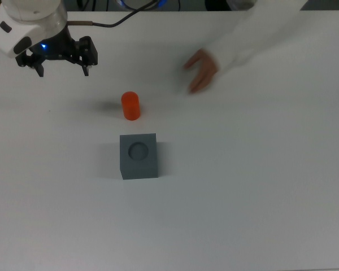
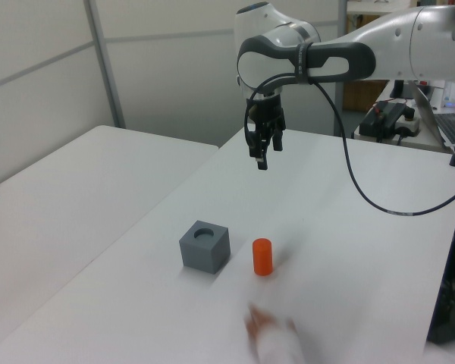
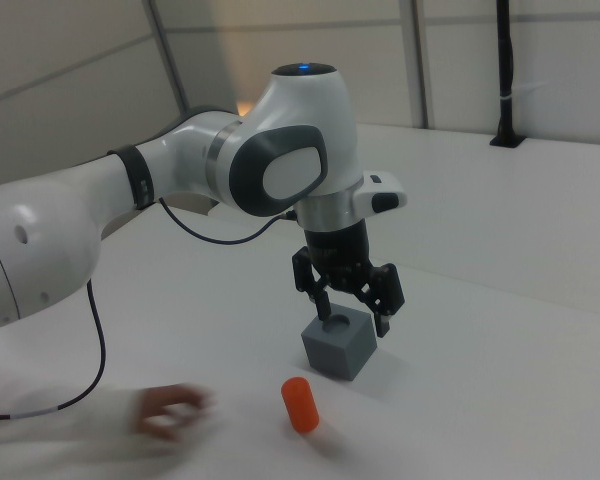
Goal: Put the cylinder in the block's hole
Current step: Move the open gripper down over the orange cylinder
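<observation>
White worktop carried small bright orange cylinder, upright, just beside dark grey matte block with round top recess. Pincer hung released, well apart. Blurred hand nearby. Advice: descend centred, grip cylinder's sides, keep it vertical.
</observation>
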